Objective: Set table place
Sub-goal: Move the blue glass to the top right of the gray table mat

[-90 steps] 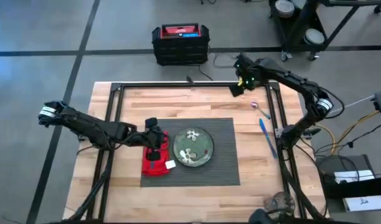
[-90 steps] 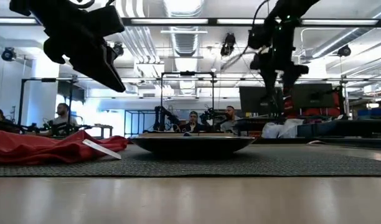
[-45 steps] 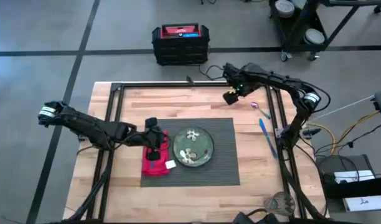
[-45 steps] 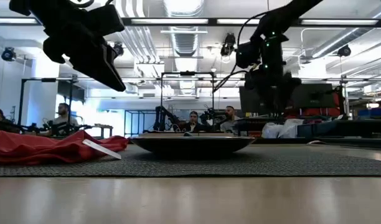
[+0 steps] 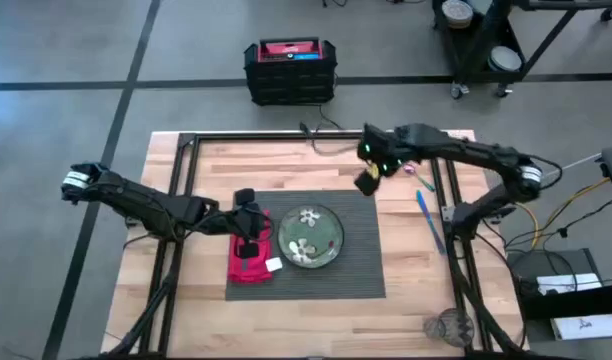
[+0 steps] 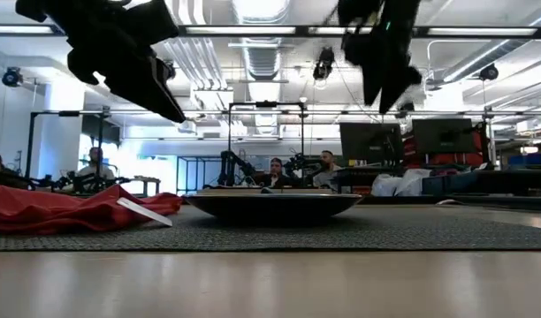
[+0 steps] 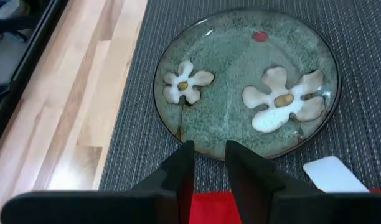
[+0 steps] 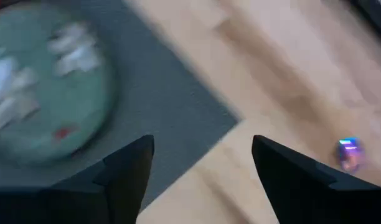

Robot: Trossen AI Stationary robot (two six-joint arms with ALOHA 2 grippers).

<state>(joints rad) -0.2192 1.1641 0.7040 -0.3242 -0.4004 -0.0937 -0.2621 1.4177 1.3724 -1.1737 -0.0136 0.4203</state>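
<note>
High view had the left pincer point(image 5: 248, 236) poised over the red napkin point(image 5: 248, 264) on the dark placemat point(image 5: 361, 240), and its wrist view showed the fingers point(image 7: 181, 177) nearly closed with only a thin gap, gripping nothing. The green flower plate point(image 5: 309, 237) sat just beside the napkin, mid-mat. Over at the far right corner of the mat the right pincer point(image 5: 367, 182) hung above the counter point(image 5: 286, 165), spread wide and empty. Blue utensil point(image 5: 429, 222) and purple utensil point(image 5: 418, 174) lay on bare wood to the right, off the mat.
</note>
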